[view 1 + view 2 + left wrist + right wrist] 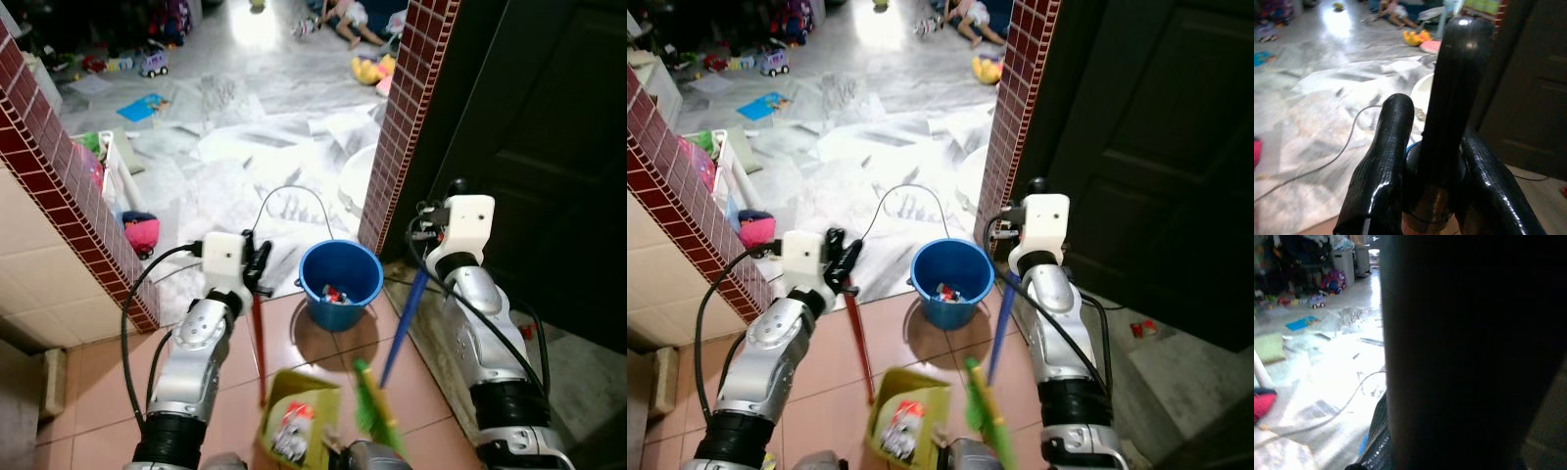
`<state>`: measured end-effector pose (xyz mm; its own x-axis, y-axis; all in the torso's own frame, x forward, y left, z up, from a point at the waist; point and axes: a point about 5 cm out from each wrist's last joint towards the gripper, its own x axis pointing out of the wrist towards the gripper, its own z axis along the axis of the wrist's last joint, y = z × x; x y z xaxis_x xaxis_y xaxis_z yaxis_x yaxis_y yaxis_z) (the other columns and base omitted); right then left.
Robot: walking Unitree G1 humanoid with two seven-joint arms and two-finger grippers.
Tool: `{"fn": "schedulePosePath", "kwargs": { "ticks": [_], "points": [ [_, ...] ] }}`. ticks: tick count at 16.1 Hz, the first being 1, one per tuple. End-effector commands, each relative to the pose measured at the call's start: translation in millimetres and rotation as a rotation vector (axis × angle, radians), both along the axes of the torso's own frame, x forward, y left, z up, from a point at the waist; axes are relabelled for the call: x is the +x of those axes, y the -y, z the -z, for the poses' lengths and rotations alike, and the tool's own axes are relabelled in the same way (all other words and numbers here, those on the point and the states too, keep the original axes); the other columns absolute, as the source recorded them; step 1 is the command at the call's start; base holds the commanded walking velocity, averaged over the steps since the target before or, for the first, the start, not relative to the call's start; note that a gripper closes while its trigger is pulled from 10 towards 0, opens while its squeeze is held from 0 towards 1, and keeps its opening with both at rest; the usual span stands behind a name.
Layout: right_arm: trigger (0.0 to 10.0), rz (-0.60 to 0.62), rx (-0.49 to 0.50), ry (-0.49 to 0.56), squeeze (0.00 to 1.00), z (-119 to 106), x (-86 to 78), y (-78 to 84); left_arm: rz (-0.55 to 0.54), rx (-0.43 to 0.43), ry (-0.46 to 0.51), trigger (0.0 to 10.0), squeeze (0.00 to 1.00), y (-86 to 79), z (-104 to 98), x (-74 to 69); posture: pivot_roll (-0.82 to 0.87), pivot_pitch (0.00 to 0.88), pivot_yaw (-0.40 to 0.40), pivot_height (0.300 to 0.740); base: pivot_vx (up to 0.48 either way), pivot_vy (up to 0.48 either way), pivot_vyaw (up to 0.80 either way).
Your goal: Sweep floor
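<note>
My left gripper (257, 262) is shut on the black top of a red dustpan handle (259, 338); in the left wrist view its fingers (1382, 161) clamp that black grip (1452, 93). The yellow-green dustpan (294, 416) hangs low in front of me with red-and-white litter in it. My right gripper (427, 231) is shut on a blue broom handle (402, 328), which slants down to green bristles (372, 401) beside the dustpan. A blue bucket (340, 284) holding some litter stands on the tiles just ahead, between both arms, with a thin cable on the floor behind it.
Red-brick pillars (407, 108) flank the doorway, one at the left (59, 186). A dark door (549, 147) is at the right. Beyond lie sheets of paper (265, 147), toys (152, 61), a pink toy (140, 233), a white basket (118, 171) and a person (348, 18) on the floor.
</note>
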<state>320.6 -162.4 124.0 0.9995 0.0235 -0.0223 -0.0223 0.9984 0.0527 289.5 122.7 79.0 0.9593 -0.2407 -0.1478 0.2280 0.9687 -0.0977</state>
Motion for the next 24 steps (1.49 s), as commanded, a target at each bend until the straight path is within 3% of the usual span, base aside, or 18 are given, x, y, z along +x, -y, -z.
{"fn": "schedulePosePath", "kwargs": {
  "ticks": [1, 4, 6, 10, 14, 18, 22, 24],
  "points": [
    [10.0, 0.001, 0.192, -0.059, 0.0, 6.2, 3.9, -9.0, -0.027, -0.134, -0.041, 10.0, 0.0, 8.1, 2.9, 3.8, -0.03, 0.0, 0.001, 0.74, 0.0, 0.0, 0.0],
    [10.0, 0.019, 0.389, -0.037, 0.0, -5.7, 14.6, -13.2, -0.127, -0.175, -0.049, 10.0, 0.0, -1.2, 3.1, 10.7, -0.03, 0.0, -0.002, 0.74, 0.0, 0.0, 0.0],
    [10.0, 0.029, 0.469, -0.029, 0.0, -12.6, 20.5, -11.8, -0.174, -0.183, -0.039, 10.0, 0.0, -5.4, 0.0, 14.3, -0.02, 0.0, -0.006, 0.74, 0.0, 0.0, 0.0],
    [10.0, -0.036, 0.456, 0.008, 0.0, -23.5, 24.8, -9.5, -0.277, -0.187, -0.012, 10.0, 0.0, -22.4, -1.1, 17.6, -0.03, 0.0, -0.011, 0.74, 0.0, 0.0, 0.0],
    [10.0, -0.288, 0.313, 0.121, 0.0, -46.1, 20.8, -16.0, -0.454, -0.176, 0.048, 10.0, 0.0, -61.1, -8.0, 17.5, -0.02, 0.0, -0.022, 0.74, 0.0, 0.0, 0.0],
    [10.0, -0.341, 0.305, 0.164, 0.0, -51.7, 17.3, -13.4, -0.523, -0.155, 0.095, 10.0, 0.0, -84.9, -15.7, 16.4, -0.02, 0.0, -0.025, 0.74, 0.0, 0.0, 0.0],
    [10.0, -0.33, 0.363, 0.236, 0.0, -65.3, 18.3, -2.6, -0.543, -0.116, 0.143, 10.0, 0.0, -97.3, -25.8, 17.1, -0.02, 0.0, -0.022, 0.74, 0.0, 0.0, 0.0],
    [10.0, -0.272, 0.514, 0.279, 0.0, -76.5, 24.0, 3.2, -0.546, -0.118, 0.139, 10.0, 0.0, -98.1, -24.3, 18.7, -0.03, 0.0, -0.023, 0.74, 0.0, 0.0, 0.0]
  ]
}}
